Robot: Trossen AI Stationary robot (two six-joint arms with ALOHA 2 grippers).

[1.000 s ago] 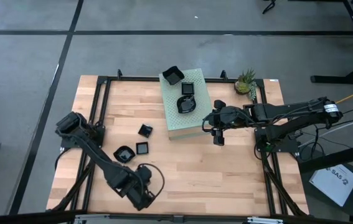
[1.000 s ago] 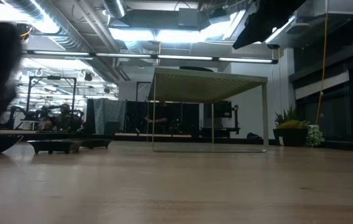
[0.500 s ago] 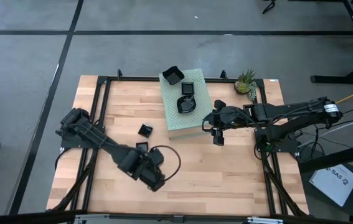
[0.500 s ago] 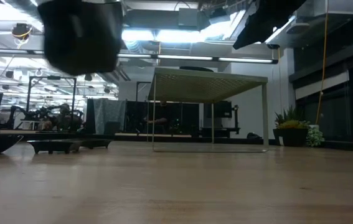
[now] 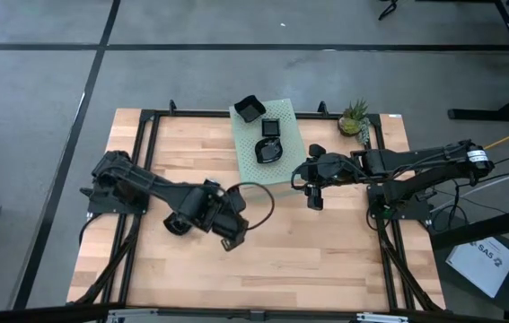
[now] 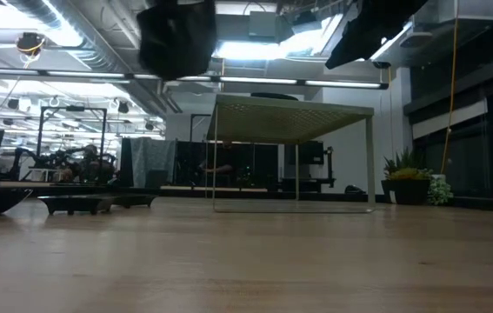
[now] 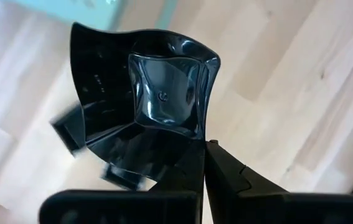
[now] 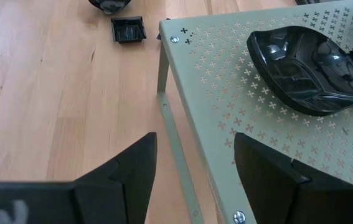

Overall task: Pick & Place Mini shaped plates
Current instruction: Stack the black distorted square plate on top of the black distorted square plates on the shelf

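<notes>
Glossy black plate (image 7: 164, 93), wavy rim, square well, pinched by left gripper (image 7: 204, 163)

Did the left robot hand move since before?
Yes. The left gripper, shut on a black plate, moved up the table and rightward, toward the green perforated stand.

The only lettering in view is on a pale booklet (image 5: 486, 262) lying on the floor beyond the table's right corner in the high view. It seems to read "SA5", though it is too small to be sure. Nothing else carries readable text.
</notes>
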